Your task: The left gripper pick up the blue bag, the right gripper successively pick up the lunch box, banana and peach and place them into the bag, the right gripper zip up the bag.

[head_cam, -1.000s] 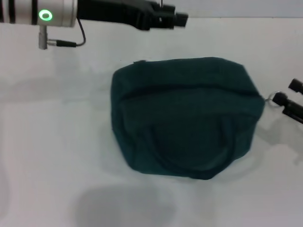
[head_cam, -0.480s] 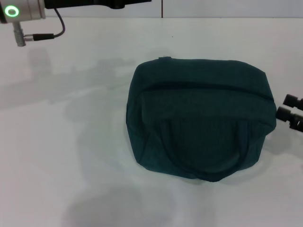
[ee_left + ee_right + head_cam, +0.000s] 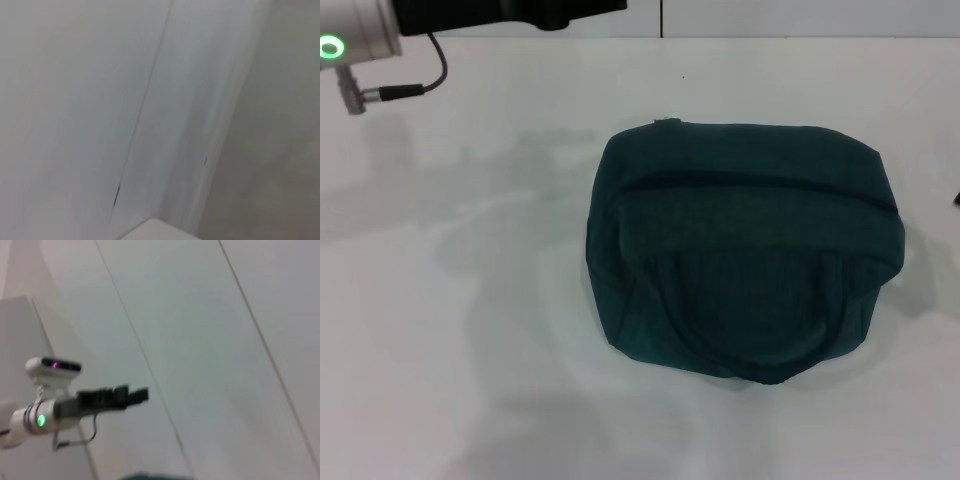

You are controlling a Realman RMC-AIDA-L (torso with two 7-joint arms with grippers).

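Observation:
The blue bag point(image 3: 745, 255) lies on its side on the white table point(image 3: 450, 330), right of centre in the head view, with its zip line closed and its handle loop facing me. My left arm point(image 3: 360, 25) reaches across the far left, high above the table, and its gripper point(image 3: 610, 6) is cut off by the frame edge. The gripper also shows far off in the right wrist view point(image 3: 142, 392). Only a dark sliver of my right gripper point(image 3: 957, 200) shows at the right edge. Lunch box, banana and peach are out of view.
The left wrist view shows only pale wall panels. The right wrist view shows wall panels, my left arm with its wrist camera and a sliver of the bag point(image 3: 155, 476).
The left arm has drawn back to the far left. The right gripper has pulled away from the bag's right end and almost left the head view. The bag sits further right than one second ago.

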